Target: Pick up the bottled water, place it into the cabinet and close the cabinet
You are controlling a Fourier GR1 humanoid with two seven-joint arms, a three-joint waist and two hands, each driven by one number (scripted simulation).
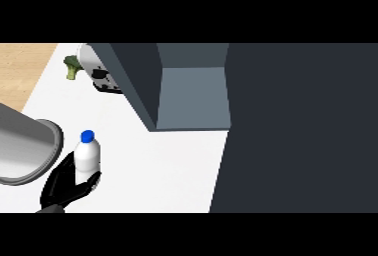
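The left robot hand (68,184) curls around the bottled water (86,158), upright at the bench's (162,170) near left. Keep it vertical while carrying it right and far into the open cabinet (192,95).

One black hand (68,185) shows at about eight o'clock in the head view, rising from the lower edge beside a grey round container (26,145) that fills the nine o'clock side. By its place at the view's left it is the left hand. Its fingers (87,186) curl round the bottled water (86,156), which stands upright above the palm. No right hand shows.
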